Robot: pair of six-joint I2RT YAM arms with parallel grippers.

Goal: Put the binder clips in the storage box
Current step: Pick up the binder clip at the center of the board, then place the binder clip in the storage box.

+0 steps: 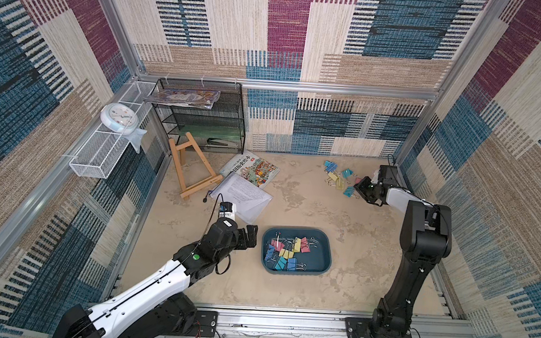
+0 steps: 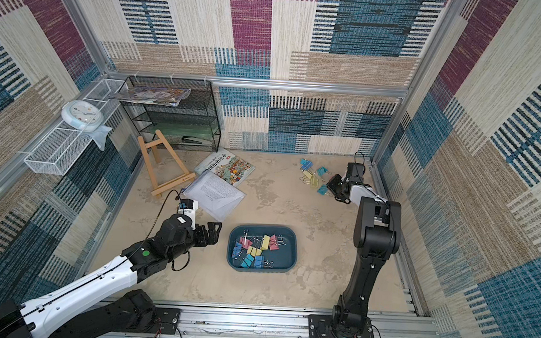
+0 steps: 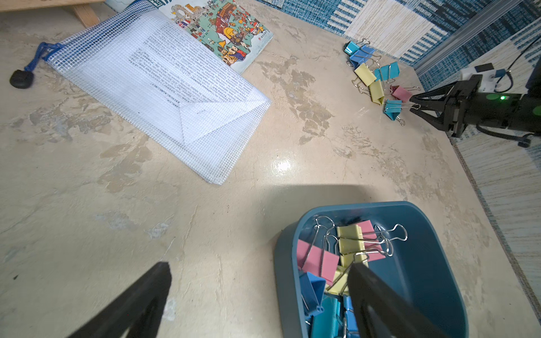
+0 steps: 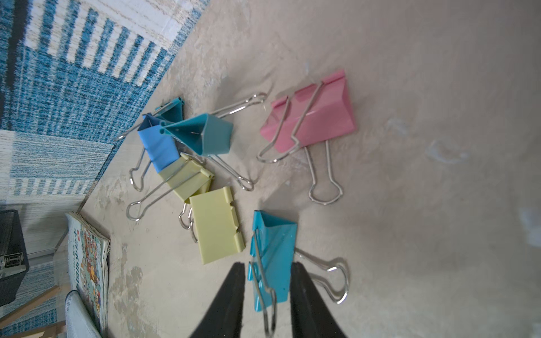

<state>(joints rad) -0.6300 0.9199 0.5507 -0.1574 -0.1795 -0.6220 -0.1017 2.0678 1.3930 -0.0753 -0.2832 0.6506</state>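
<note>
The dark teal storage box [image 1: 318, 260] [image 2: 286, 254] [image 3: 424, 263] sits near the front middle of the table and holds several binder clips [image 1: 286, 250] [image 2: 256, 249] [image 3: 348, 243]. More loose binder clips [image 1: 337, 178] [image 2: 311, 176] [image 3: 374, 79] lie at the back right. My right gripper [image 4: 268, 266] [image 1: 358, 190] [image 3: 412, 104] has its fingers against both sides of a teal binder clip [image 4: 273, 257] that still rests on the table. A pink clip [image 4: 316, 117] and a yellow one [image 4: 216, 225] lie beside it. My left gripper [image 3: 259, 266] [image 1: 252, 236] hangs open and empty at the box's left rim.
A mesh zip pouch with papers [image 1: 244, 195] and a picture book [image 1: 252, 170] lie behind the left gripper. A wooden easel [image 1: 193, 170] and black mesh rack [image 1: 200, 114] stand at the back left. A white wire tray [image 1: 98, 156] with a clock [image 1: 119, 116] hangs on the left wall.
</note>
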